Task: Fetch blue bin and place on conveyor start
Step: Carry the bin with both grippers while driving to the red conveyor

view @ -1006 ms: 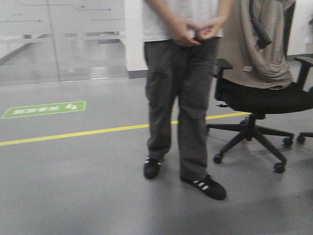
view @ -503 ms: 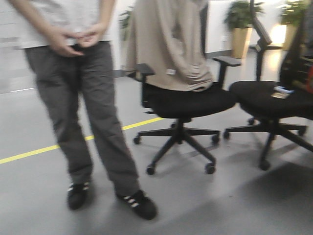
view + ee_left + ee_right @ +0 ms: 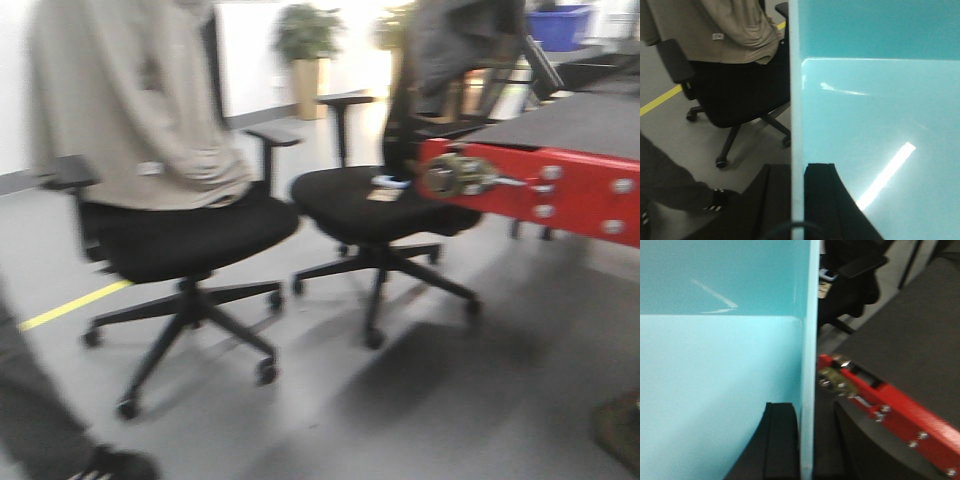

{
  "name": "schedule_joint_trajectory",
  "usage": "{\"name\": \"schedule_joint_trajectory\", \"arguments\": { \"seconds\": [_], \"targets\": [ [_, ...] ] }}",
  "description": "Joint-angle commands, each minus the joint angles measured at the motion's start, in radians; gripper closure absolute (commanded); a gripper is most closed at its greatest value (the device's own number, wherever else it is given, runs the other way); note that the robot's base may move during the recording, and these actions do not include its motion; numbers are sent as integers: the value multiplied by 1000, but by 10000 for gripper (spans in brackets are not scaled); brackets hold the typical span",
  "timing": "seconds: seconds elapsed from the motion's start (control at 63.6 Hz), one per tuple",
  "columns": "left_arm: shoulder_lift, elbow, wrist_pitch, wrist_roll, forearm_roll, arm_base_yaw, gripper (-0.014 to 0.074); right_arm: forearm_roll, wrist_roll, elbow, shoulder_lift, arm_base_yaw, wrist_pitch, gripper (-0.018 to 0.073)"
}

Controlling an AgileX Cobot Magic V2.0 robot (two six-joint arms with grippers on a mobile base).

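Closest in, the left end effector (image 3: 798, 169) is clamped on the left wall of the blue bin (image 3: 875, 125). One black finger (image 3: 772, 205) sits outside that wall and the other inside, with the thin pale rim pinched between them. The right end effector (image 3: 810, 409) grips the opposite wall the same way: one finger inside the tub, and a dark shape outside it that I take for its partner. The bin is empty, its glossy cyan floor showing only streaks of light, and it hangs between the two arms with nothing in view under it.

Just to the right of the bin and lower than its rim lies the conveyor start (image 3: 890, 412), a red frame with silver bolts and a black belt (image 3: 905, 335) running away behind it. The bin is beside the end of the frame, not over the belt.

Past the bin on its left stands an office chair (image 3: 740, 95) draped with a beige garment (image 3: 715, 27), and a yellow floor line (image 3: 660, 100) runs beyond that. A second chair (image 3: 375, 205) stands ahead of the bin's far right corner. Far beyond the bin are a potted plant (image 3: 310, 45) and a dark blue crate (image 3: 560, 25).

The fetch looks done and the carry nearly so. What seems left is to bring the bin over the belt's end, lower it until it rests there, and open both grips
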Motion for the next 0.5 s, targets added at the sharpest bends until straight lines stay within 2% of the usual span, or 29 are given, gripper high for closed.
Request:
{"name": "schedule_joint_trajectory", "arguments": {
  "seconds": [0.0,0.487],
  "targets": [
    [-11,-9,-59,4,-3,-13,708,12,-9,-8,-12,8,-52,722],
    [-11,-9,-59,4,-3,-13,708,12,-9,-8,-12,8,-52,722]
  ]
}}
